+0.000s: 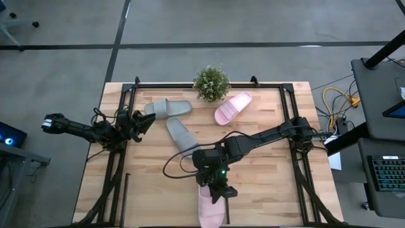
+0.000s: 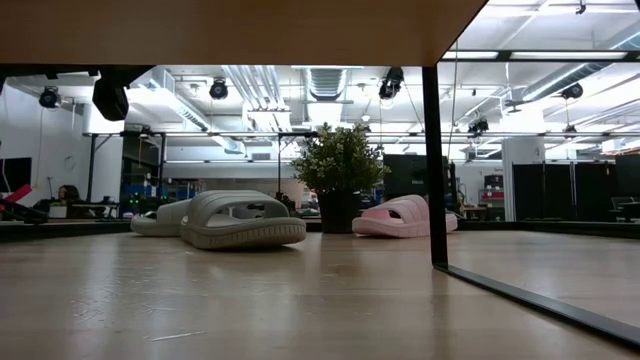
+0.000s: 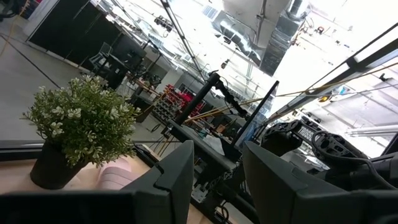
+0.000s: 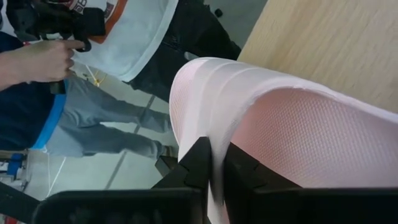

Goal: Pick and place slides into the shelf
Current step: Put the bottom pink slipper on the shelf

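My right gripper is shut on a pale pink slide at the table's near edge, middle. The second pink slide lies sole-down at the far side, right of a potted plant. Two grey-green slides lie sole-down left of centre. In the low view the shelf shows as a wooden top board and a thin black upright bar. My left gripper waits open at the table's left, next to the grey-green slides, with nothing between its fingers. My right gripper pinches a thin pink edge of the slide's strap between its two fingers. The fingers slant down from the table's far right. The dotted pink surface runs on past the fingers. I cannot tell whether the slide rests on anything.
A potted plant stands at the far edge, middle. Black arm frames line the left and right sides. People stand on the floor beyond the near edge. Bare wood lies at the near left and the near right.
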Available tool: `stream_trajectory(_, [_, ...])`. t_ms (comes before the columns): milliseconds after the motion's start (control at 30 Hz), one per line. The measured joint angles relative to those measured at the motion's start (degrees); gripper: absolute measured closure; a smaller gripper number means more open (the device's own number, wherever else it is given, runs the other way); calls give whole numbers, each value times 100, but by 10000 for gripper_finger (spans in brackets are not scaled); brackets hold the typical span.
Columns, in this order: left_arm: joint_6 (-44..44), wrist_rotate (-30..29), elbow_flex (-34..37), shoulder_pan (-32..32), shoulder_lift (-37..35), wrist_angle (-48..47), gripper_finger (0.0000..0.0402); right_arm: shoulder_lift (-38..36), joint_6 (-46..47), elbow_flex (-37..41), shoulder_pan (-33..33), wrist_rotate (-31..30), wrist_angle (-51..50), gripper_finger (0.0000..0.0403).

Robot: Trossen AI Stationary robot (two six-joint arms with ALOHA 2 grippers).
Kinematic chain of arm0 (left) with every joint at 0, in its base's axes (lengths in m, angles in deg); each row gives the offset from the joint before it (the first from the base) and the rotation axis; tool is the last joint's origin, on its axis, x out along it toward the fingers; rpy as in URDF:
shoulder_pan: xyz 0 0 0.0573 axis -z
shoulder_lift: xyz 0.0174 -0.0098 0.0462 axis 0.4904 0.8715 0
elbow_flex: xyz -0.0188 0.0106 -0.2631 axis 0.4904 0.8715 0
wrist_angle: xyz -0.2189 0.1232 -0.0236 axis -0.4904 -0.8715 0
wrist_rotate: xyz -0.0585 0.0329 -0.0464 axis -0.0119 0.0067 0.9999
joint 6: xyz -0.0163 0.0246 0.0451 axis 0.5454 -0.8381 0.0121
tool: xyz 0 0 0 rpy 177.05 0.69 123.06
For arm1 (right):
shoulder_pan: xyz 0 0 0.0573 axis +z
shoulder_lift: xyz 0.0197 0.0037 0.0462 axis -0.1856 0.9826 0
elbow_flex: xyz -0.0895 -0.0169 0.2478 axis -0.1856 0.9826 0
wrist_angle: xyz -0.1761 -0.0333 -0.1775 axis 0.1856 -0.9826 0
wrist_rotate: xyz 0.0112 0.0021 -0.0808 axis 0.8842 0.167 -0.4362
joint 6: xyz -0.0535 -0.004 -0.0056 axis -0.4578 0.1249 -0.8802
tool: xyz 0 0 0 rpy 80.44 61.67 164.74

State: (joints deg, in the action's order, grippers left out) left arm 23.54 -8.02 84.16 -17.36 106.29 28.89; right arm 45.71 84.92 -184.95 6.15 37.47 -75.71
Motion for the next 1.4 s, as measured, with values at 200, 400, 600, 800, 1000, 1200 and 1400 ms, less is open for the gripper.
stream_trajectory(200, [0,0,0,-1,0,0,278,0,85,0,0,-3,-4,341])
stream_trajectory(400, [0,0,15,-2,0,0,278,0,104,-1,0,-286,-10,305])
stream_trajectory(600, [0,0,15,-1,0,0,278,0,59,-50,-12,-463,-55,279])
stream_trajectory(800, [0,0,17,-2,0,0,278,0,78,-50,-100,-459,-68,269])
stream_trajectory(1000, [1,2,20,0,0,0,278,0,85,-68,-229,-455,-65,271])
stream_trajectory(1200, [7,2,20,-2,0,0,278,0,144,-117,-340,-456,-63,266])
stream_trajectory(1400, [9,2,20,-2,2,0,278,-4,127,-186,-408,-455,-58,269])
